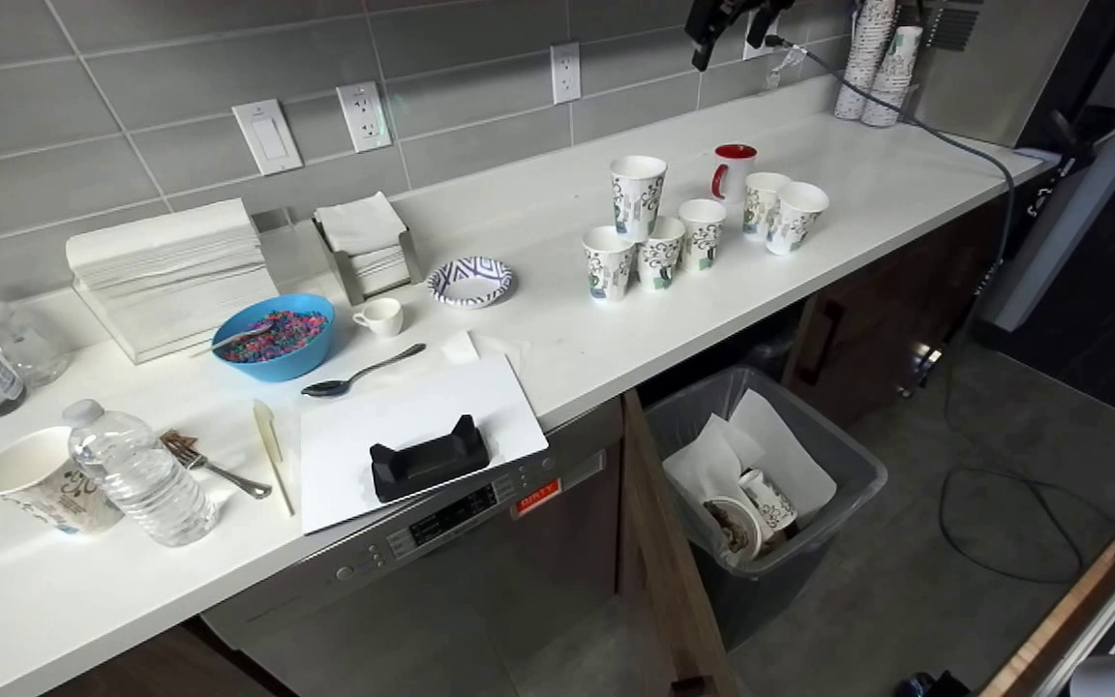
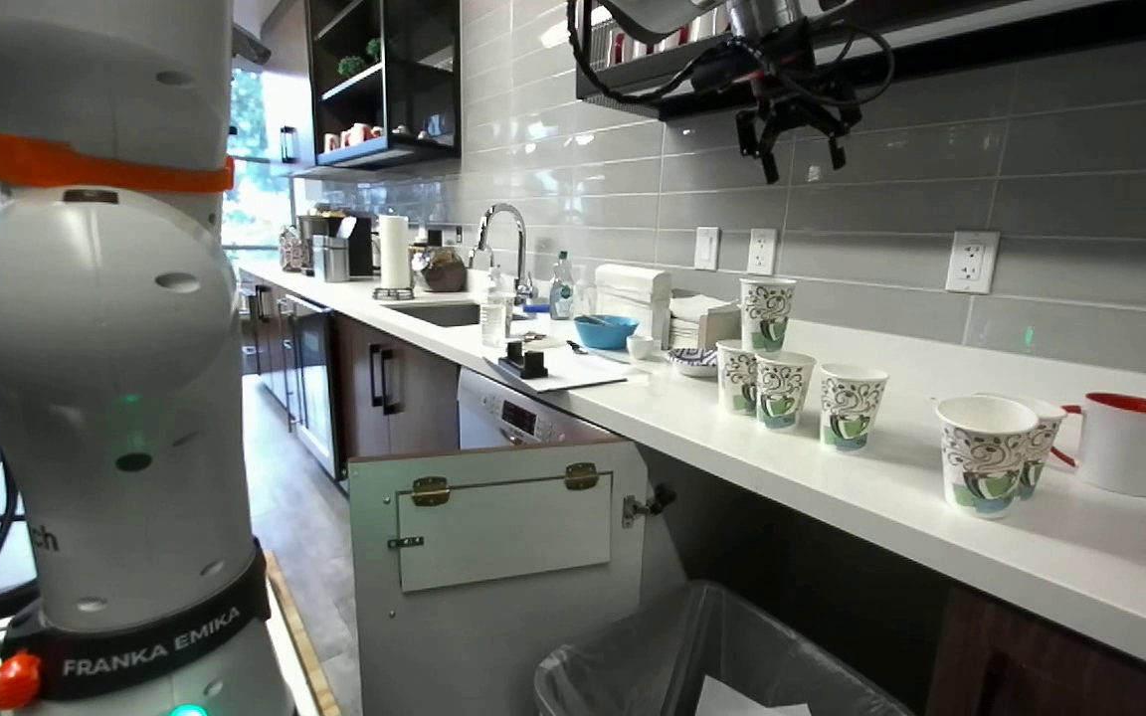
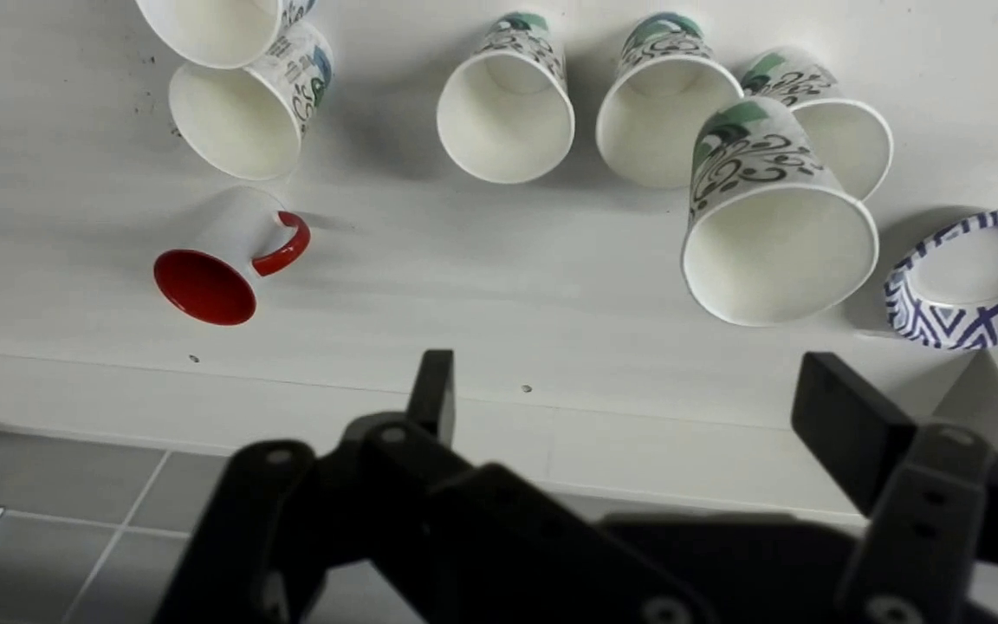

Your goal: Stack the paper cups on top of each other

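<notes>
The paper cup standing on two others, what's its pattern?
The paper cup has dark curly swirls and green shapes, clearest in the wrist view.

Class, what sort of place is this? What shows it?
Probably an office kitchen or break room: a curved chrome faucet, a grey metal dishwasher with a red rectangular DIRTY label, and tall stacks of patterned white paper cups point to it.

bright window (image 2: pixel 260 129) | glare on tiles (image 2: pixel 573 159) | soft shadows beside cups (image 3: pixel 506 117)

The pale arm (image 2: pixel 95 268) holds its jaws (both black) high, spread wide and pointing downward.
</notes>
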### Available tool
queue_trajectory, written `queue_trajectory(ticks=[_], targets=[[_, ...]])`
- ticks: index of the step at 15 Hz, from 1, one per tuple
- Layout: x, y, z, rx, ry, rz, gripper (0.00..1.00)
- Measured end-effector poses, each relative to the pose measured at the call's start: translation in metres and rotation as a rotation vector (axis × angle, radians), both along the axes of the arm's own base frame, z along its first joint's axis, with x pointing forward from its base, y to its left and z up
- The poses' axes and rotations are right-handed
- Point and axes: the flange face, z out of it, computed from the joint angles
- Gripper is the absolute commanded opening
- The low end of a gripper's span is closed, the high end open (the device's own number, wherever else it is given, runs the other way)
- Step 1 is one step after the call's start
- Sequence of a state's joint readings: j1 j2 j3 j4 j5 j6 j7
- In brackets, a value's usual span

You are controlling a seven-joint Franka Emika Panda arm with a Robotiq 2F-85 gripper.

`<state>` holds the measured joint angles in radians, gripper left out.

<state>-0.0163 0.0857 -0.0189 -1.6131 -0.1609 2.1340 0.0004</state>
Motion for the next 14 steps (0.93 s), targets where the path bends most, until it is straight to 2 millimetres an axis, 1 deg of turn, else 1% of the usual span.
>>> queue_trajectory(ticks=[4, 5, 6, 8, 10, 12, 14], targets=[[-0.001, 0.004, -0.002, 0.001, 0.002, 0.001, 1.00], [-0.001, -0.001, -0.001, 0.002, -0.004, -0.031, 1.00], [-0.001, -0.010, 0.001, 0.004, -0.014, -0.080, 1.00], [-0.002, -0.041, 0.003, 0.014, -0.030, -0.190, 1.00], [-0.006, -0.080, 0.001, 0.032, -0.040, -0.304, 1.00], [-0.009, -0.117, -0.007, 0.056, -0.040, -0.415, 1.00], [-0.012, -0.148, -0.021, 0.082, -0.032, -0.514, 1.00]])
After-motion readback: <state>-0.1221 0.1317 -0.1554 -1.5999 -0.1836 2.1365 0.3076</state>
